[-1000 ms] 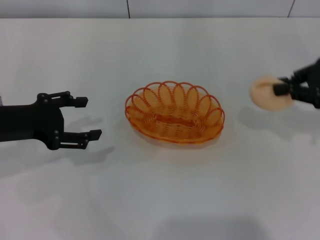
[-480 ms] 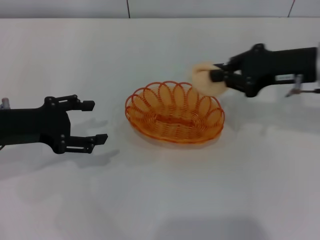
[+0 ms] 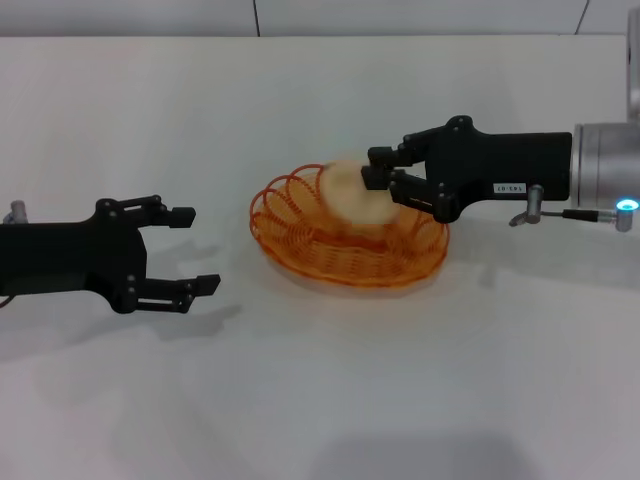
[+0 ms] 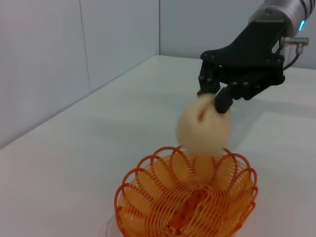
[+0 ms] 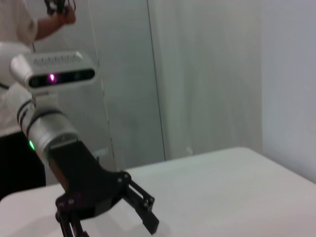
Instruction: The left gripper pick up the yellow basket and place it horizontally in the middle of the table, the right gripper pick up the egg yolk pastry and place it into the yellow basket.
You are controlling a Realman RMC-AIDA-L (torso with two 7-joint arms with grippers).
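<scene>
Pastry transport had just finished: the right gripper (image 3: 378, 184), clamping the egg yolk pastry (image 3: 352, 196), arrived above the yellow basket (image 3: 348, 240), release pending; the left gripper (image 3: 190, 249) waited beside it, fingers spread, empty.

The egg yolk pastry (image 4: 203, 126) is held by the right gripper (image 4: 216, 102) above the yellow basket (image 4: 187, 198) — clear of its rim. The basket is seated on the table (image 4: 89, 148).

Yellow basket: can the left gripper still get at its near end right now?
Probably yes. The left gripper is open, facing the yellow basket across bare table; the right gripper holds the egg yolk pastry over the basket.
</scene>
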